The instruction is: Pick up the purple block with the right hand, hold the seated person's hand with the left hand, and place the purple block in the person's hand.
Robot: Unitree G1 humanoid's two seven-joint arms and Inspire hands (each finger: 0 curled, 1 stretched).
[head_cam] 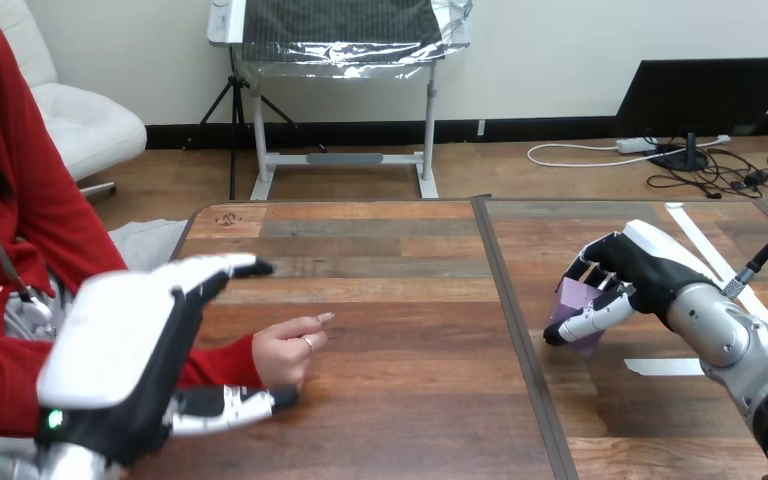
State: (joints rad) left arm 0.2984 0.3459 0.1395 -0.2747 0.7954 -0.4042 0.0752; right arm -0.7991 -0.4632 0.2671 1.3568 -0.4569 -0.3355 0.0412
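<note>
The right hand (632, 272) has its fingers curled round the purple block (571, 300) at the wooden table's (400, 300) right. At the left, the left hand (120, 345), fingers straight, sits beside the person's hand (285, 352) resting on the tabletop.

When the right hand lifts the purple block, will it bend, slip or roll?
The purple block is probably stiff: its visible edges look straight between the curled fingers and thumb of the right hand. It is smaller than the hand, so likely light. Its flat faces make rolling on the table unlikely, though they might slip.
</note>
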